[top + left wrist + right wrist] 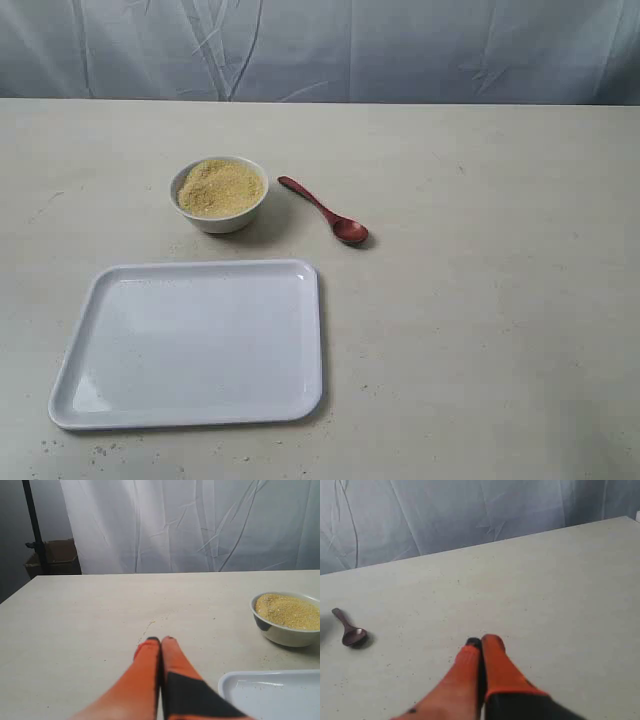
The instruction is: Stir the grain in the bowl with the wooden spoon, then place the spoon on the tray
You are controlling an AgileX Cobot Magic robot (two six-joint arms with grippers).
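Observation:
A small white bowl heaped with yellow-tan grain stands on the table behind the tray, a large white rectangle with nothing on it. The dark reddish wooden spoon lies flat on the table just right of the bowl, its oval end nearest the front. Neither arm appears in the exterior view. My left gripper is shut and holds nothing, with the bowl and a tray corner off to one side. My right gripper is shut and holds nothing, well apart from the spoon.
A pale cloth backdrop hangs behind the beige table. In the left wrist view a dark stand pole and a cardboard box sit beyond the table's far edge. A few loose granules lie scattered on the tabletop.

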